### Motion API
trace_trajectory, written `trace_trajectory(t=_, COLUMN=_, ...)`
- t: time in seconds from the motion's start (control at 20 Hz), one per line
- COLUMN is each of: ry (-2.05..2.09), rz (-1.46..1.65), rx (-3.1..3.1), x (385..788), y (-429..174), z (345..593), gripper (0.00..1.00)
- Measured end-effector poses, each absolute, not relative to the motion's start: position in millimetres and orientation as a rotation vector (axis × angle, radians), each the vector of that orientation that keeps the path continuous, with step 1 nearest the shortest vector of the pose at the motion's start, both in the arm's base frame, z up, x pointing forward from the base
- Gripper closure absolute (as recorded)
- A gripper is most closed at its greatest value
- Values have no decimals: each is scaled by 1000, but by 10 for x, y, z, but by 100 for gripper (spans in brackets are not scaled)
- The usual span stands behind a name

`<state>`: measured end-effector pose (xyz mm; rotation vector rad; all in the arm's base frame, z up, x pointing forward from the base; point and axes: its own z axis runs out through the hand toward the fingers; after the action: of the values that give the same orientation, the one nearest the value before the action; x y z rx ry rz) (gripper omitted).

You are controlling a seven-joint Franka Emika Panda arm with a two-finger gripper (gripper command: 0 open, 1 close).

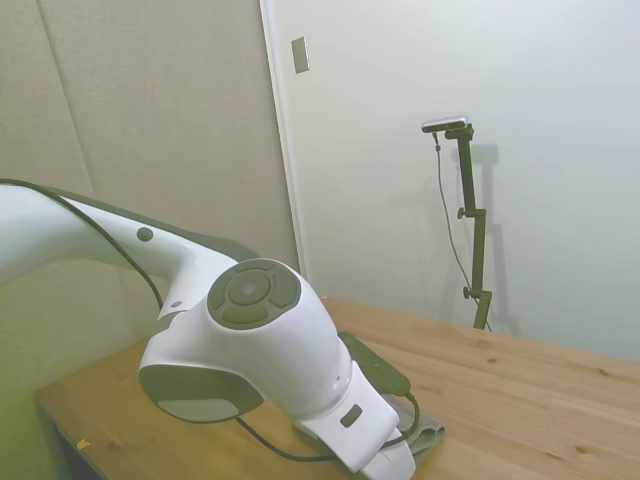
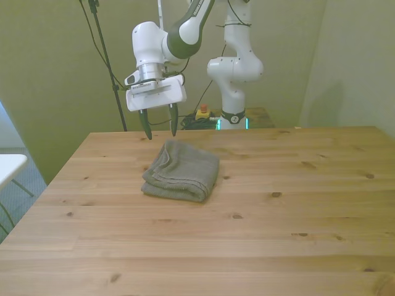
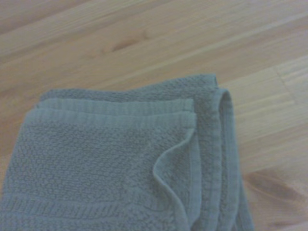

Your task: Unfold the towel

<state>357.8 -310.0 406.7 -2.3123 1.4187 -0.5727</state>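
Front view, folded towel point(image 2: 182, 171) just below end effector point(image 2: 158, 127), fingers apart, empty

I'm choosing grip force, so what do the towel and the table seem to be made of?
The towel looks like soft grey-green terry cloth: a nubby looped weave with ribbed hems, folded in several layers. The table looks like pale wood planks, probably pine, smooth with a matte finish: grain lines and dark knots show.
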Motion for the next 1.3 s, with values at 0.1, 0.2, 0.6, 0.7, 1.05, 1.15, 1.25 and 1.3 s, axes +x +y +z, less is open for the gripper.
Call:
trace_trajectory(t=0.1, ry=1398, rz=-572, rx=-2309, x=3620, y=-3064, z=3998, gripper=0)
trace_trajectory(t=0.2, ry=1391, rz=-567, rx=-2311, x=3657, y=-3032, z=3911, gripper=0)
trace_trajectory(t=0.6, ry=1383, rz=-537, rx=-2335, x=3788, y=-2897, z=3656, gripper=0)
trace_trajectory(t=0.7, ry=1392, rz=-549, rx=-2346, x=3816, y=-2884, z=3613, gripper=100)
trace_trajectory(t=1.05, ry=1404, rz=-572, rx=-2345, x=3857, y=-2871, z=3566, gripper=100)
trace_trajectory(t=1.15, ry=1405, rz=-572, rx=-2345, x=3861, y=-2874, z=3562, gripper=100)
trace_trajectory(t=1.25, ry=1406, rz=-570, rx=-2345, x=3862, y=-2875, z=3555, gripper=100)
trace_trajectory(t=1.3, ry=1408, rz=-569, rx=-2344, x=3863, y=-2877, z=3552, gripper=100)
